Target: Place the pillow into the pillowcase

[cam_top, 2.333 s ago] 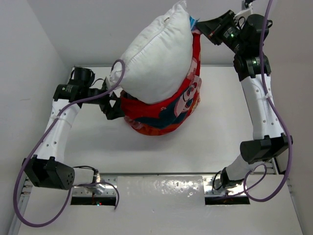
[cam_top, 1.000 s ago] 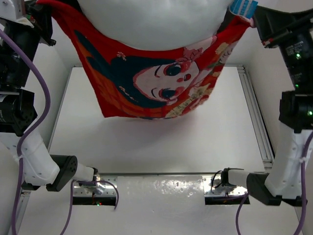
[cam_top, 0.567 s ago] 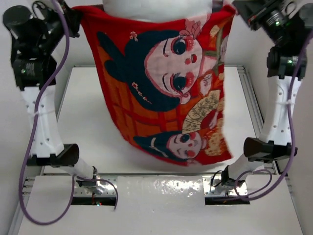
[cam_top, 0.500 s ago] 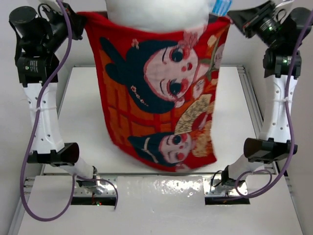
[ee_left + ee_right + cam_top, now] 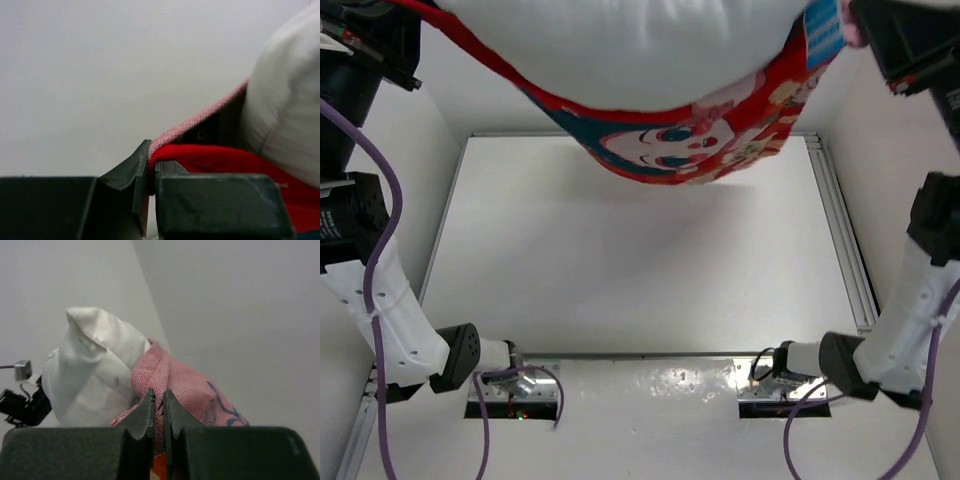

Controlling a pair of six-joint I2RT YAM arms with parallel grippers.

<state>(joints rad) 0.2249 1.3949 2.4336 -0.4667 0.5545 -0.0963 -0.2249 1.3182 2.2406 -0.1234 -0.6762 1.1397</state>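
The white pillow (image 5: pixel 620 40) fills the top of the overhead view, held high and close to the camera. The red pillowcase (image 5: pixel 680 150) is slung beneath it like a hammock, with a cartoon face showing on its underside. My left gripper (image 5: pixel 150 172) is shut on the pillowcase's red hem (image 5: pixel 220 157), and the pillow (image 5: pixel 290 110) bulges just to its right. My right gripper (image 5: pixel 158 402) is shut on the pale pink reverse of the pillowcase (image 5: pixel 190 387), beside a pointed pillow corner (image 5: pixel 90 365). In the overhead view both grippers are mostly cut off at the top corners.
The white table (image 5: pixel 640 270) lies far below, with a metal rail (image 5: pixel 842 240) along its right edge. Plain white walls close in on both sides. The left arm (image 5: pixel 360 230) and the right arm (image 5: pixel 920 280) stand tall at the table's sides.
Both arms have lifted the load up towards the camera. The pillowcase, which hung down long half a second ago, now sags short under the pillow.
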